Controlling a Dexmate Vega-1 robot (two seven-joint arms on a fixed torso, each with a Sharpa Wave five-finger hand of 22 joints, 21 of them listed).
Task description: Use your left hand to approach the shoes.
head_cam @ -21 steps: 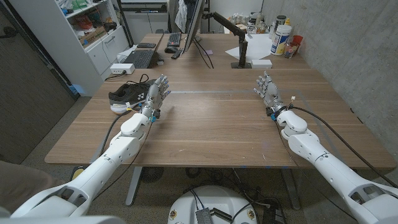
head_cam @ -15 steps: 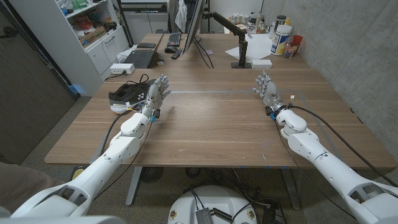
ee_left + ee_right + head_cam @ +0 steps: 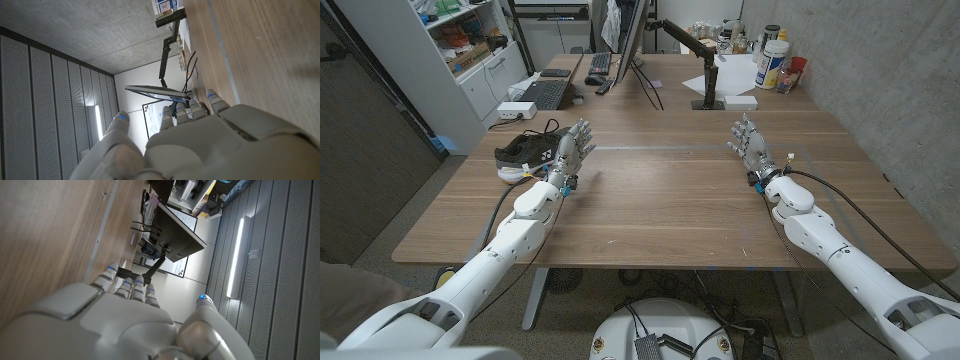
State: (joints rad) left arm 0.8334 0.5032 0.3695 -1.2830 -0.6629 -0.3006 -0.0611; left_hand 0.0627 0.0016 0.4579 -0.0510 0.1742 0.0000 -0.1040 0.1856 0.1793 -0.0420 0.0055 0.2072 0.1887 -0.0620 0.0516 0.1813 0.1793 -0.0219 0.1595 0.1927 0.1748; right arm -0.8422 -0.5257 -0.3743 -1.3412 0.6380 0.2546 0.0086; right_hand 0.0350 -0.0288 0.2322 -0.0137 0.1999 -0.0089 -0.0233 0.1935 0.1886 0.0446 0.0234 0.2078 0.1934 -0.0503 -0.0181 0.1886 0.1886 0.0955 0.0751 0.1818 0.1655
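A black shoe with a white sole lies near the table's left edge. My left hand stands just to its right, fingers spread and reaching away from me, holding nothing; its near side overlaps the shoe's toe end in the head view, and contact cannot be told. The palm side of that hand fills the lower part of the left wrist view. My right hand is held open over the right side of the table, fingers apart, nothing in it, and its palm side appears in the right wrist view.
A monitor on an arm, keyboards and a power strip stand at the back left. Bottles and containers crowd the far right corner. A white shelf unit stands left of the wooden table.
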